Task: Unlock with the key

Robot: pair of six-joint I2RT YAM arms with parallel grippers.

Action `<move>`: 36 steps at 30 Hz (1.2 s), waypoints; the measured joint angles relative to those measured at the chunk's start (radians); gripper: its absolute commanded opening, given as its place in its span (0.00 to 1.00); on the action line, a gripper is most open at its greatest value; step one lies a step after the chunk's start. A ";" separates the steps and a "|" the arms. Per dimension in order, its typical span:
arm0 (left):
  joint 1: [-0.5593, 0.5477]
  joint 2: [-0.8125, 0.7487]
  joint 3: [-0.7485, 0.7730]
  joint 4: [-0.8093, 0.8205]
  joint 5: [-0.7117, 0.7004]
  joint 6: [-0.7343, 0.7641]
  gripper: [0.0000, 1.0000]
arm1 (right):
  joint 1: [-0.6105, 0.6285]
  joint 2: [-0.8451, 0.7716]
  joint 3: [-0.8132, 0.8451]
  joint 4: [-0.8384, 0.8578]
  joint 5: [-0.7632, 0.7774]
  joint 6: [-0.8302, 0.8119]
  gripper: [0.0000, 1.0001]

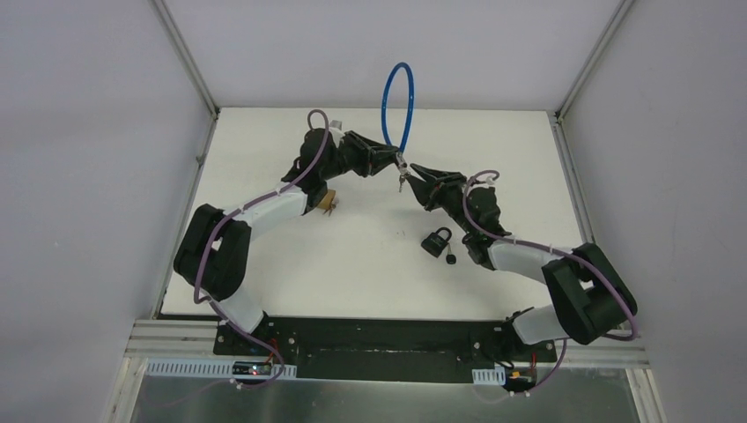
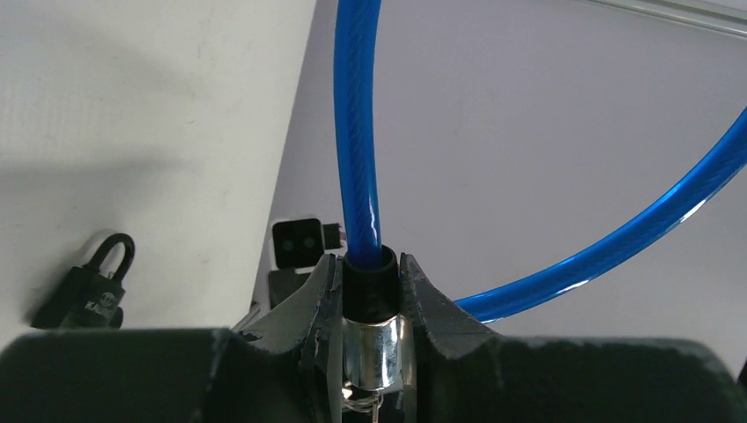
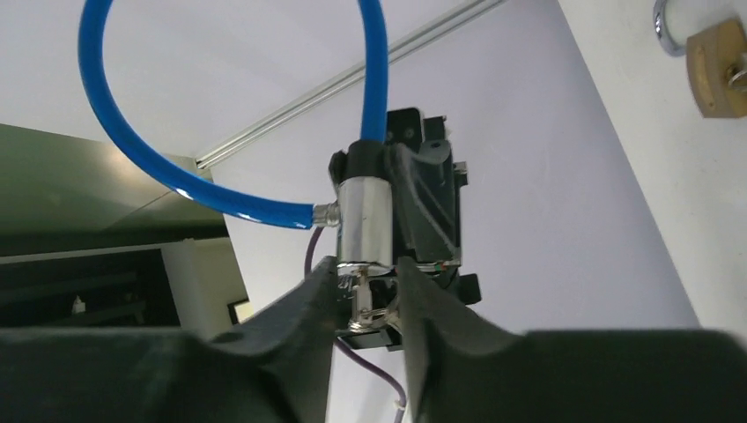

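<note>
The blue cable lock (image 1: 398, 104) is held up in the air over the back of the table. My left gripper (image 1: 394, 160) is shut on its black-and-chrome barrel (image 2: 370, 339), with the blue cable (image 2: 357, 132) rising from between the fingers. A small metal key (image 3: 361, 300) with a ring sticks out of the barrel's (image 3: 366, 220) lower end. My right gripper (image 3: 368, 295) is open round the key just under the barrel. In the top view it (image 1: 410, 181) meets the left gripper tip to tip.
A black padlock (image 1: 436, 241) with a key lies on the table beside the right arm; it also shows in the left wrist view (image 2: 92, 286). A brass padlock (image 1: 329, 201) lies under the left arm and shows in the right wrist view (image 3: 718, 55). Walls enclose the white table (image 1: 352, 282).
</note>
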 measured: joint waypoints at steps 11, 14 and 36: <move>0.000 -0.048 0.001 0.027 0.002 0.023 0.00 | -0.139 -0.305 -0.034 -0.393 0.001 -0.348 0.73; 0.000 -0.054 0.003 0.001 0.008 0.053 0.00 | -0.164 -0.394 0.057 -0.577 0.004 -0.574 0.73; 0.000 -0.114 0.029 -0.077 0.107 0.152 0.00 | 0.053 -0.183 0.588 -1.005 0.018 -1.488 0.68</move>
